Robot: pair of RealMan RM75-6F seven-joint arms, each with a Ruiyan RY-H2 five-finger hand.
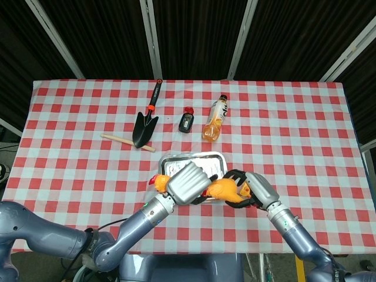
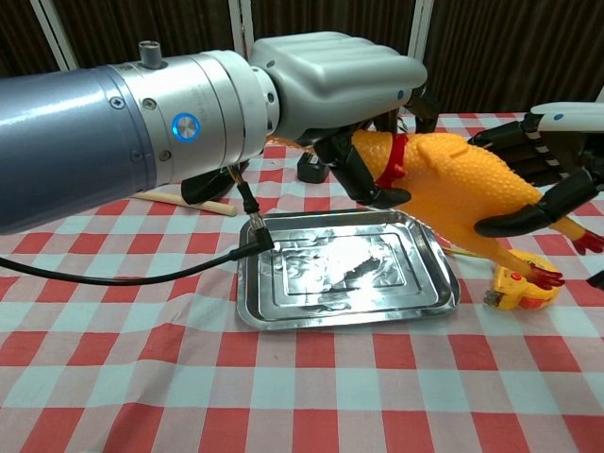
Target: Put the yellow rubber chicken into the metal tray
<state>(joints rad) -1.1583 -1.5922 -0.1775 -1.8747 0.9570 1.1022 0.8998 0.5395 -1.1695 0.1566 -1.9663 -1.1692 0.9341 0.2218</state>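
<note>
The yellow rubber chicken (image 2: pixel 462 189) hangs in the air above the right end of the metal tray (image 2: pixel 283 307). My left hand (image 2: pixel 330 80) grips its neck near the red collar, and my right hand (image 2: pixel 543 175) wraps around its rear body. In the head view the chicken (image 1: pixel 223 189) shows between the left hand (image 1: pixel 187 182) and the right hand (image 1: pixel 258 189), over the near edge of the tray (image 1: pixel 170 160). The tray lies flat and holds nothing.
A yellow tape measure (image 2: pixel 519 283) lies just right of the tray, under the chicken's feet. Further back are a black trowel (image 1: pixel 144 120), a wooden stick (image 1: pixel 126 141), a small black device (image 1: pixel 185 122) and an orange juice bottle (image 1: pixel 215 117).
</note>
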